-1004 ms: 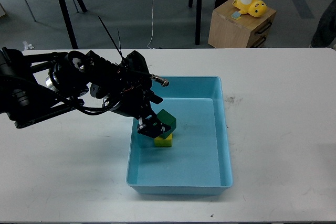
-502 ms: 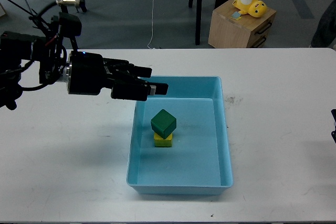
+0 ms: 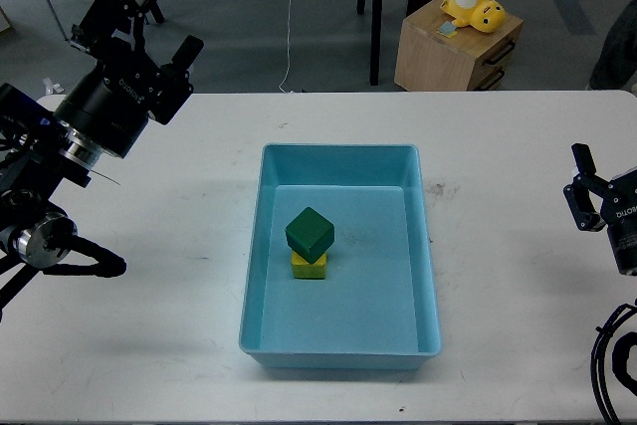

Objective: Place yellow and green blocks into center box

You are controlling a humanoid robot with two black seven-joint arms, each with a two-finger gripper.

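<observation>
A dark green block [image 3: 310, 233] sits tilted on top of a yellow block [image 3: 310, 267] inside the light blue box [image 3: 340, 151] at the table's centre, toward the box's left side. My left gripper [image 3: 169, 17] is raised at the far left, well away from the box, open and empty. My right gripper [image 3: 609, 174] is at the right edge of the view, over the table; both fingers show, spread open. It is empty.
The white table [image 3: 518, 296] carries only the box. Behind the table stand a wooden cabinet [image 3: 453, 47] with a yellow plush toy [image 3: 474, 5] on it, and black stand legs [image 3: 376, 7].
My left arm has let go of the green block, pulled out of the box and swung back up to the far left. My right gripper has come into view at the right edge.
</observation>
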